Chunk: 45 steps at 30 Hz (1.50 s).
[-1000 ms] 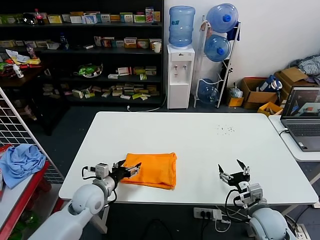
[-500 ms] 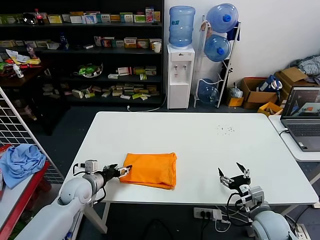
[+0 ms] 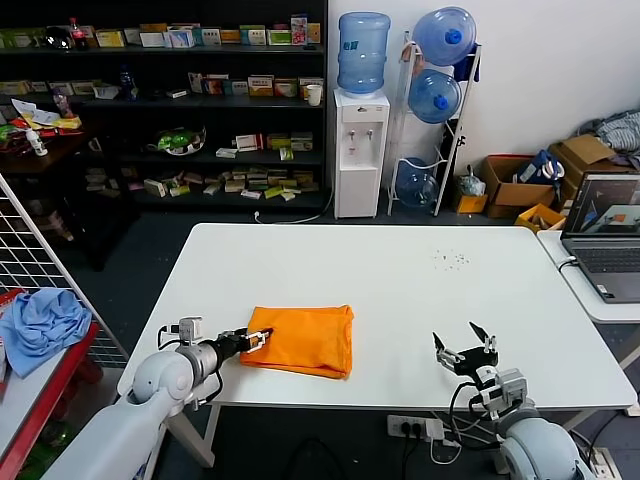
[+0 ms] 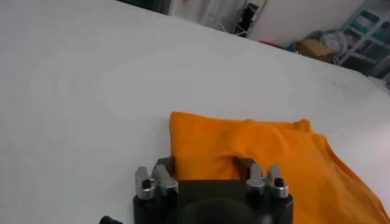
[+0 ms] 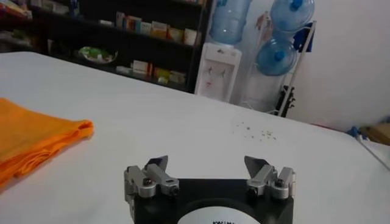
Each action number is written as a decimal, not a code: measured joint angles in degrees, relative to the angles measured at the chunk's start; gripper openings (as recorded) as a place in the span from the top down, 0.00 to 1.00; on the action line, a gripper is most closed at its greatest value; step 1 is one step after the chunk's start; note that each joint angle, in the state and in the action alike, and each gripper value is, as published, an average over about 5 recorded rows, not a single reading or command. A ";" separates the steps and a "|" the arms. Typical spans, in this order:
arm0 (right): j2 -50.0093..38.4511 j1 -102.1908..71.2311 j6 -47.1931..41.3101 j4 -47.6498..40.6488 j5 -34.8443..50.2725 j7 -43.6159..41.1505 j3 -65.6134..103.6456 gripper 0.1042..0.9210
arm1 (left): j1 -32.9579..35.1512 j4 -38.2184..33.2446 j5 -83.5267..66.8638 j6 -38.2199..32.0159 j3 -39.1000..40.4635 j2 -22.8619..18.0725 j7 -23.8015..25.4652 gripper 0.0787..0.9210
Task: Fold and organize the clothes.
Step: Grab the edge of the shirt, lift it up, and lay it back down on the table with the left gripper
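From the head view: one orange T-shirt [image 3: 300, 340] lies on the white table [image 3: 400, 280], near its front left edge, already folded into a compact rectangle. So most of the folding looks done; a last fold or a tidy-up may be what is left. The left gripper [image 3: 260, 341] is at the shirt's left edge, and from here I can't tell whether it pinches cloth. The right gripper [image 3: 464, 348] waits well apart near the front right, fingers spread, holding nothing.

Left wrist view: one T-shirt [image 4: 268, 158], with the left gripper [image 4: 203, 163] straddling a raised ridge at its near edge, jaws still apart around the cloth, not clamped.

Right wrist view: the right gripper [image 5: 206, 165] gapes over bare table; the shirt [image 5: 33, 137] shows stacked layers at its fold.

Count: one shirt, two grippers, one table.
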 measured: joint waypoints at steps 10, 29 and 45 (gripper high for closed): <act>0.06 -0.72 -0.62 1.46 0.39 0.48 0.14 0.12 | 0.66 -0.66 0.28 0.06 -0.02 -0.43 0.15 0.68; 1.04 -1.07 -1.03 3.54 0.60 1.95 -0.50 0.12 | 4.65 -4.66 -1.76 -0.32 -3.97 4.98 -3.75 0.91; 1.19 1.17 -1.31 4.45 -0.98 2.83 -3.88 0.12 | 5.44 -1.76 8.82 -2.27 -8.94 19.08 -6.55 0.91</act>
